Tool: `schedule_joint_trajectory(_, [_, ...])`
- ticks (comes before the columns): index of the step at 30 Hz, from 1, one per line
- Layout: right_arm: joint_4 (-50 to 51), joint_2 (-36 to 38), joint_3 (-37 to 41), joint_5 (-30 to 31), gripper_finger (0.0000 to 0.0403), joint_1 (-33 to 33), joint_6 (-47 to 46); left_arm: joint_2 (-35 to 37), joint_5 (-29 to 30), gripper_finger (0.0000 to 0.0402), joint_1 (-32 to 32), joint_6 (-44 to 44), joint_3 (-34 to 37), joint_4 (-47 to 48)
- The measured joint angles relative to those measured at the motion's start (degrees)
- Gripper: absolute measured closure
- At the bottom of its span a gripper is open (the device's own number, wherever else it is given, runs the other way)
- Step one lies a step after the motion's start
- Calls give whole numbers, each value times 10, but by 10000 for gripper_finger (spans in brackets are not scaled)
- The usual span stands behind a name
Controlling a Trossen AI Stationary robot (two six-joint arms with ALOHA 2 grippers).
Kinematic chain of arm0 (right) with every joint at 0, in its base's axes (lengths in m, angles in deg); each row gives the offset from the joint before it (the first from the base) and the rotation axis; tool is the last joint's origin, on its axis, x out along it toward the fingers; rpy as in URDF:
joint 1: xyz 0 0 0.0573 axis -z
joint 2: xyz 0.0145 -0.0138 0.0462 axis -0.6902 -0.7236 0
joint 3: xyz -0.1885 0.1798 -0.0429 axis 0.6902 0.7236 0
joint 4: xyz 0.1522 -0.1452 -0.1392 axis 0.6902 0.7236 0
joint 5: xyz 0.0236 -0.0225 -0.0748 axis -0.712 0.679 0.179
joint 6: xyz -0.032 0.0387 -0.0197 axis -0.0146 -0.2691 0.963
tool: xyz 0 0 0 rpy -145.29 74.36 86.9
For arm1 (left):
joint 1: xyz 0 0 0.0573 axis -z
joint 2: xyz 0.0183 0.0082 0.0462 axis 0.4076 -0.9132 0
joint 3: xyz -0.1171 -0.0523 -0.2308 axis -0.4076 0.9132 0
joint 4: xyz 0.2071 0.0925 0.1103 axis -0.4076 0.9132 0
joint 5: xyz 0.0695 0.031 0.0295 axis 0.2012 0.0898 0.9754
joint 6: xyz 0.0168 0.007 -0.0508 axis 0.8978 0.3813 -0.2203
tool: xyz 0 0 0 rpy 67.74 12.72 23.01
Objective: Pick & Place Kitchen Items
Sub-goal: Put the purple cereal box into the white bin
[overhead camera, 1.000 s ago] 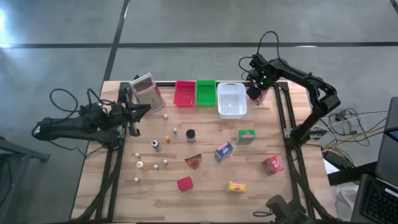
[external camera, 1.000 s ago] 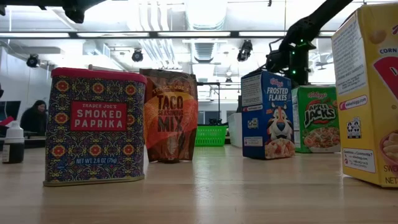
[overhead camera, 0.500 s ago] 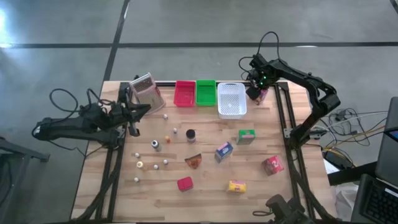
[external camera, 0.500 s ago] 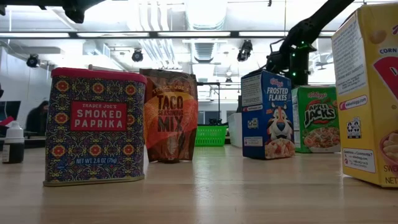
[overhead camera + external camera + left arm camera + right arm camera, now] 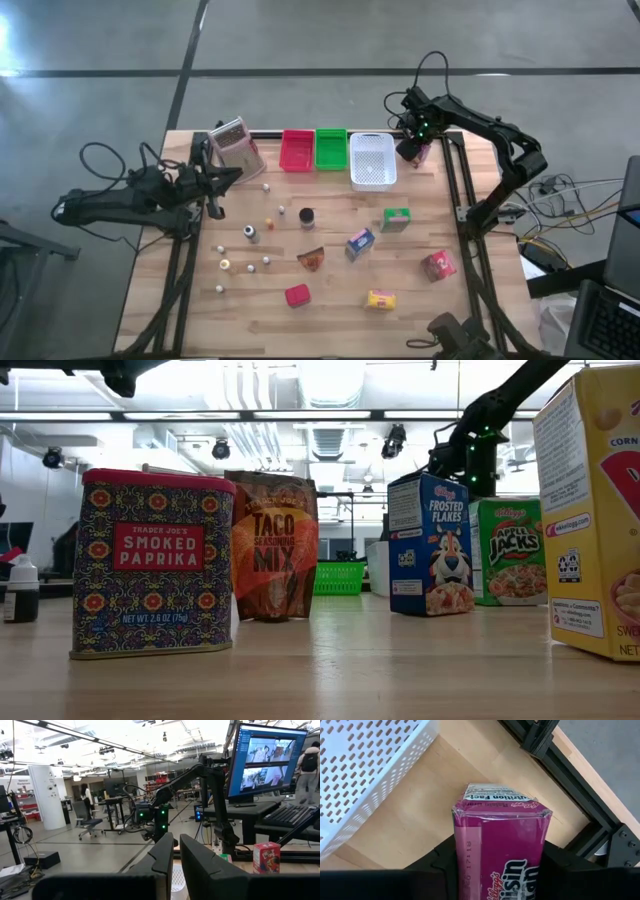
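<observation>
On a wooden table (image 5: 330, 310) strewn with toy groceries, the right gripper (image 5: 412, 149) brackets a pink box (image 5: 501, 855) beside the white tray (image 5: 372, 161), box running lengthwise between its fingers, grip not yet sure. The left gripper (image 5: 222, 178), closed, waits far across.

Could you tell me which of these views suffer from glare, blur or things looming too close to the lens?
Low view: ceiling lights glare; corn cereal box looms, cropped. Left wrist view: own fingers blurred, monitor bright. Right wrist view: pink box looms at lower middle, evenly lit. High view: items tiny.
</observation>
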Motion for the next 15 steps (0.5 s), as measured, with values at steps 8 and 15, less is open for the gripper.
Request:
schedule_joint_trajectory(8, [18, 0, -20, 0, 274, 0, 3, 0, 0, 362, 0, -3, 0, 1])
schedule_joint_trajectory(15, [82, 0, -84, 0, 279, 0, 3, 0, 0, 362, 0, -4, 0, 1])
